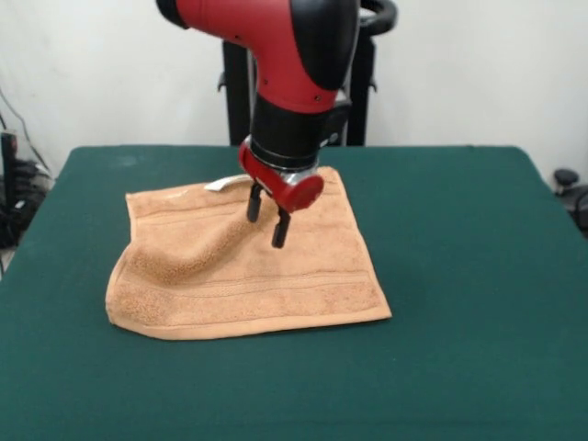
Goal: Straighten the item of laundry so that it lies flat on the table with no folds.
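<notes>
The orange-tan towel [276,285] lies spread on the green table [459,239], left of the middle. Most of it is flat, with band stripes near its front and back edges. A raised fold runs from its left side up toward the middle [197,253]. A small white tag [219,185] sticks out at its far edge. My gripper [266,230] hangs over the towel's middle, just right of the top of the fold. Its two dark fingers [254,209] stand apart with nothing between them.
The robot's black pedestal [237,101] stands behind the table's far edge. Cables and dark gear [18,184] sit off the table's left side, and a dark object [570,184] sits off the right side. Bare green cloth surrounds the towel.
</notes>
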Robot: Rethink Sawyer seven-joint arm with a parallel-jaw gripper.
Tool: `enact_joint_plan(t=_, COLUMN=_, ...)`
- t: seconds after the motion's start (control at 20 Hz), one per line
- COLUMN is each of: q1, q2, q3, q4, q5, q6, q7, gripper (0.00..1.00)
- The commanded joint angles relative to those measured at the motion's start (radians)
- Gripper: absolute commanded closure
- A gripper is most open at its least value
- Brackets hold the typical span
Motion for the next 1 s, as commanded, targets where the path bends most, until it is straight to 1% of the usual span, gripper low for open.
enact_joint_plan(t=0.05, q1=0.015, q2=0.101, q3=0.037, q4=-0.041, q5=0.019, q6=-0.057, q7=0.129, gripper=0.00)
enact_joint_plan(t=0.1, q1=0.021, q2=0.109, q3=0.028, q4=-0.046, q5=0.019, q6=-0.066, q7=0.134, gripper=0.00)
enact_joint_plan(t=0.25, q1=0.023, q2=0.106, q3=0.016, q4=-0.061, q5=0.017, q6=-0.029, q7=0.122, gripper=0.00)
enact_joint_plan(t=0.5, q1=0.008, q2=0.072, q3=0.023, q4=-0.050, q5=0.005, q6=0.024, q7=0.085, gripper=0.00)
enact_joint_plan(t=0.6, q1=-0.012, q2=0.040, q3=0.039, q4=-0.030, q5=-0.007, q6=0.028, q7=0.057, gripper=0.00)
enact_joint_plan(t=0.65, q1=-0.026, q2=0.013, q3=0.051, q4=-0.013, q5=-0.013, q6=0.052, q7=0.034, gripper=0.00)
enact_joint_plan(t=0.7, q1=-0.050, q2=-0.008, q3=0.074, q4=0.007, q5=-0.014, q6=0.059, q7=0.015, gripper=0.00)
enact_joint_plan(t=0.8, q1=-0.082, q2=-0.028, q3=0.106, q4=0.038, q5=-0.010, q6=0.038, q7=0.008, gripper=0.00)
enact_joint_plan(t=1.0, q1=-0.083, q2=-0.036, q3=0.112, q4=0.049, q5=-0.016, q6=0.038, q7=0.013, gripper=0.00)
